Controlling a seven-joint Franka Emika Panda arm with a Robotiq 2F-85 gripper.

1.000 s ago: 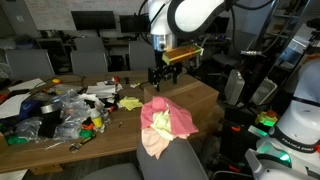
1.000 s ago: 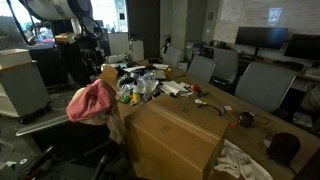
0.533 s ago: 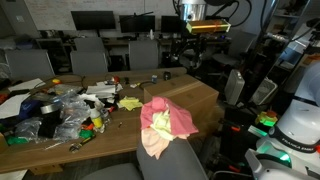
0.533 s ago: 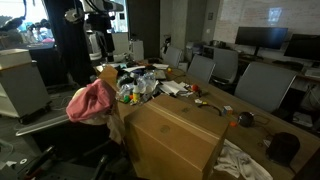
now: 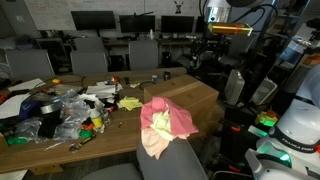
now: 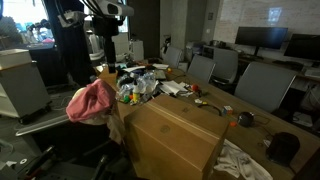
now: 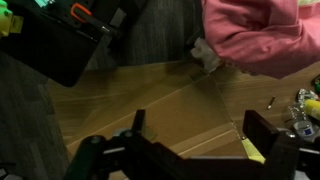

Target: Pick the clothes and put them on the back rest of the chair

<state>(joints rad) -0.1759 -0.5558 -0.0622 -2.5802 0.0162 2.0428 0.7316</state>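
The clothes hang in a heap over the back rest of the grey chair: pink fabric on top, a pale yellow-green piece in the middle, a peach-orange piece lowest. In an exterior view the same clothes cover the top of the chair. My gripper is raised well above the wooden table, to the right of the clothes and apart from them, and it also shows high up in an exterior view. In the wrist view the gripper is open and empty, with the clothes at the top right.
Clear plastic bags, small items and a bright yellow scrap clutter the left part of the table. Smaller grey chairs and monitors stand behind it. A white machine stands at the right.
The arm has swung up and to the right, away from the spot just behind the clothes. The clothes have stayed on the back rest. The jaws stay open.
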